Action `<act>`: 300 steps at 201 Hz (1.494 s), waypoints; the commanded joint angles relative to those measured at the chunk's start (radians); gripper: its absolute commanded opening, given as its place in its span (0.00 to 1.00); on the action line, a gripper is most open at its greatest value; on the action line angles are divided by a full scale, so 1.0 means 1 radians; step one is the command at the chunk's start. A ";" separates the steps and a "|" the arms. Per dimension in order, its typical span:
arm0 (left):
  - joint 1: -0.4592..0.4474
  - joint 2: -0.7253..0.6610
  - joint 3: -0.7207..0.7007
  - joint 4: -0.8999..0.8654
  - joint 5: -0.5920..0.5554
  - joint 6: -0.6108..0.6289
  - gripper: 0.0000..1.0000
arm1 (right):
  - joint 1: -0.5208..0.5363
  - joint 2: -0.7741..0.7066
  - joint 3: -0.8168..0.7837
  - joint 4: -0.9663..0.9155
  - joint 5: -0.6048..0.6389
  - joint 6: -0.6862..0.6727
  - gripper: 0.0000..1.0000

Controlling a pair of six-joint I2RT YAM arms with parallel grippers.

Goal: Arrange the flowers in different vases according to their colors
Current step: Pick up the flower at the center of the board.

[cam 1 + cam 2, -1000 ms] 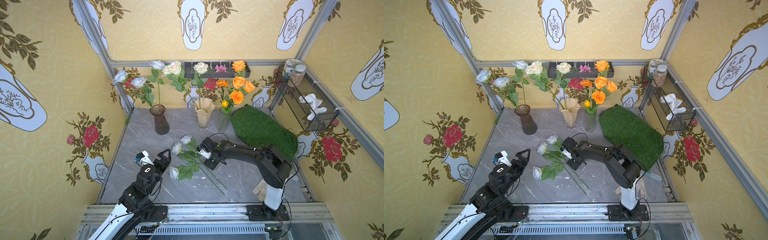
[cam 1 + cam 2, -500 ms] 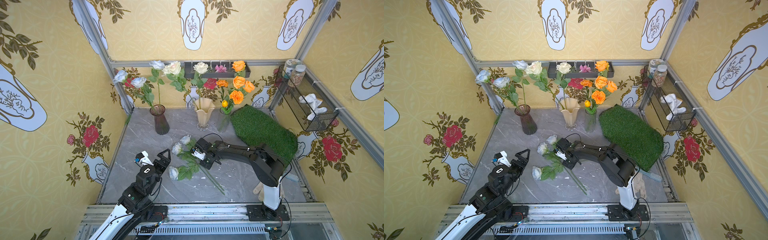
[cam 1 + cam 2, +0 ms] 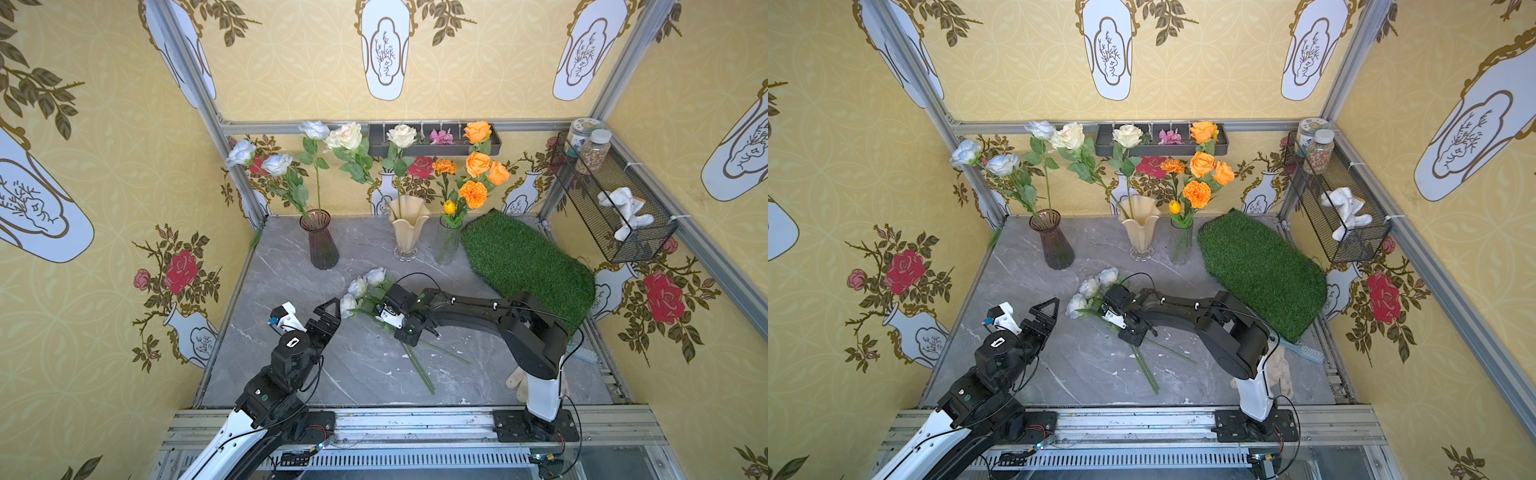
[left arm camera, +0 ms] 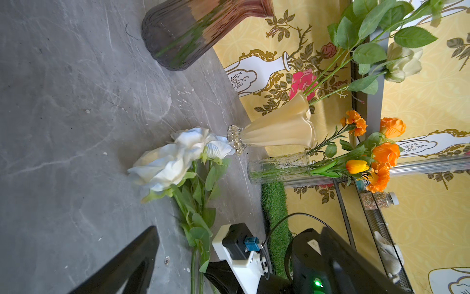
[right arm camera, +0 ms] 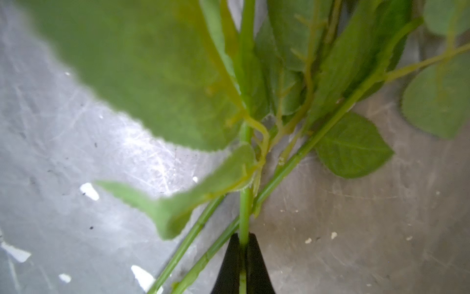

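Three loose pale roses on the counter, one stem pinched by the right hand.
Along the far edge of the grey counter stand the purple-brown vase holding pale blue-white roses, the cream vase and the clear vase with orange blooms. The loose roses lie between the arms, heads toward the vases, stems running back to the near edge. The right hand is clamped narrow on one stem below the leaves. The left hand, jaws wide and empty, is held well above the counter, short of the blooms.
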 commanded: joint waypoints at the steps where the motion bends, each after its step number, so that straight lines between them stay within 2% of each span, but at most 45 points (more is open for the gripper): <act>1: -0.001 -0.008 -0.010 0.020 -0.009 0.000 1.00 | 0.005 -0.033 0.030 -0.044 0.051 -0.021 0.00; 30: -0.001 -0.009 -0.008 0.020 0.001 0.002 1.00 | 0.005 -0.080 0.059 -0.083 0.047 -0.007 0.00; 62: -0.002 0.030 0.014 0.048 0.061 0.037 1.00 | 0.002 -0.122 0.113 -0.130 -0.024 0.026 0.00; 84: -0.012 0.087 0.046 0.079 0.139 0.069 1.00 | -0.010 -0.127 0.186 -0.195 -0.106 0.084 0.00; 99: -0.035 0.103 0.051 0.118 0.171 0.073 0.98 | -0.032 -0.133 0.244 -0.246 -0.204 0.148 0.00; 117: -0.107 0.114 0.046 0.179 0.165 0.071 0.92 | -0.093 -0.149 0.276 -0.273 -0.385 0.252 0.00; 136: -0.230 0.155 0.048 0.244 0.092 0.090 0.87 | -0.159 -0.168 0.273 -0.276 -0.572 0.339 0.00; 162: -0.375 0.287 0.108 0.302 -0.003 0.148 0.83 | -0.192 -0.228 0.230 -0.237 -0.698 0.393 0.00; 176: -0.404 0.371 0.153 0.322 -0.017 0.165 0.70 | -0.202 -0.267 0.201 -0.213 -0.753 0.411 0.00; 186: -0.407 0.412 0.183 0.333 -0.016 0.168 0.59 | -0.207 -0.290 0.184 -0.202 -0.770 0.420 0.00; 193: -0.407 0.434 0.198 0.340 -0.021 0.171 0.56 | -0.209 -0.308 0.169 -0.195 -0.781 0.426 0.00; 238: -0.407 0.497 0.247 0.385 -0.021 0.196 0.51 | -0.214 -0.392 0.111 -0.143 -0.828 0.463 0.00; 300: -0.407 0.533 0.268 0.399 0.005 0.174 0.44 | -0.212 -0.438 0.072 -0.083 -0.796 0.475 0.00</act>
